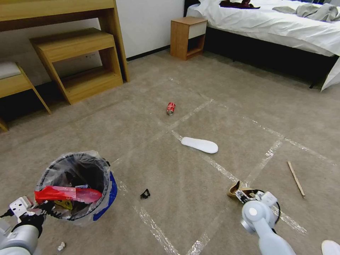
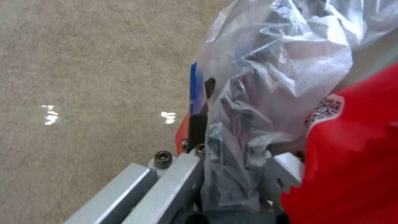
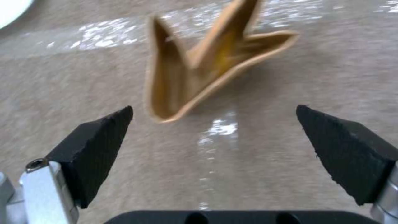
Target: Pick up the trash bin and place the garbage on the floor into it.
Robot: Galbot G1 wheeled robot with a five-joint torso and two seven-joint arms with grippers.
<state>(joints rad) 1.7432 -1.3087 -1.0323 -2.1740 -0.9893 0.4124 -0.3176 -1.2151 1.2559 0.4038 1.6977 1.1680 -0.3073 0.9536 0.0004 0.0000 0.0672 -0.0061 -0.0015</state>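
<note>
Head view | right claw (image 1: 240,193) hides part of cardboard (image 1: 234,188)

Crinkly, glossy clear plastic lines the trash bin (image 1: 76,184) — matt short-pile carpet on the floor (image 1: 198,92), shiny tape strips (image 1: 219,168) across it — folded brown cardboard (image 3: 199,62), dull and smooth.

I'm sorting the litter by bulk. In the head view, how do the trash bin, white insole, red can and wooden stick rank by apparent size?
1. trash bin, though it is nearest the camera
2. white insole
3. wooden stick, about as long as the insole but far thinner
4. red can, farthest away, so its rank is unsure
</note>
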